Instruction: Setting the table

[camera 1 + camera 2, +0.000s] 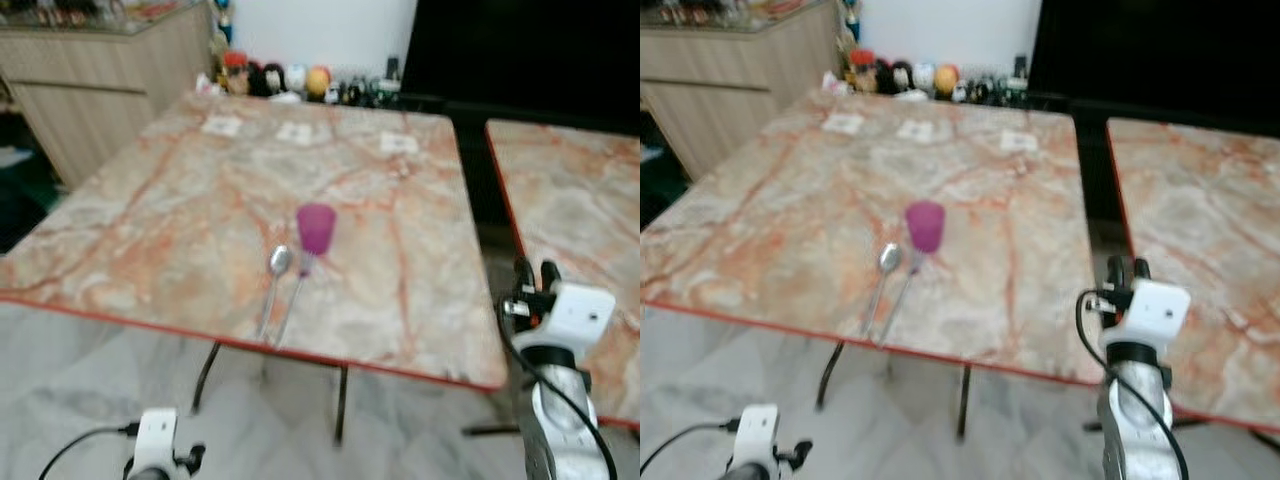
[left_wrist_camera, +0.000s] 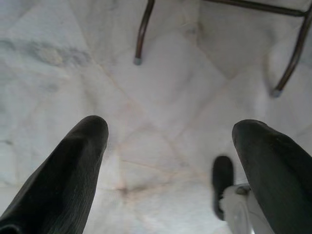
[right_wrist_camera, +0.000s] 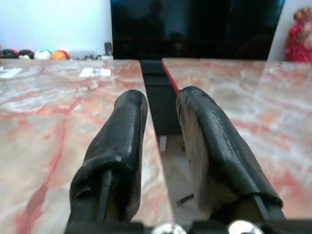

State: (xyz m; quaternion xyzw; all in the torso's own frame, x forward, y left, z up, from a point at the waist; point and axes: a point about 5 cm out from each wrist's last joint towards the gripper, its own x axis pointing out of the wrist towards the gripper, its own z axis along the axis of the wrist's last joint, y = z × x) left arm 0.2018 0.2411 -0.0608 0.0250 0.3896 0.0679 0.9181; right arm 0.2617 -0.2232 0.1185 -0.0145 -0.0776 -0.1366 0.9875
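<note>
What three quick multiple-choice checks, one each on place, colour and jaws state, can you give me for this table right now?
1. Where does the spoon lie?
A. Beside the cup, near the table's front edge
B. On the floor
C. By the far edge among the cards

2. What colour is the cup?
A. Green
B. Purple
C. White

3. How do the left gripper's jaws stand?
A. Shut on the spoon
B. Shut on nothing
C. Open, over the floor

Answers:
1 A: the spoon rests on the table just left of the cup.
2 B: the cup is plainly purple.
3 C: the left wrist view has two fingers wide apart with bare floor between them.
</note>
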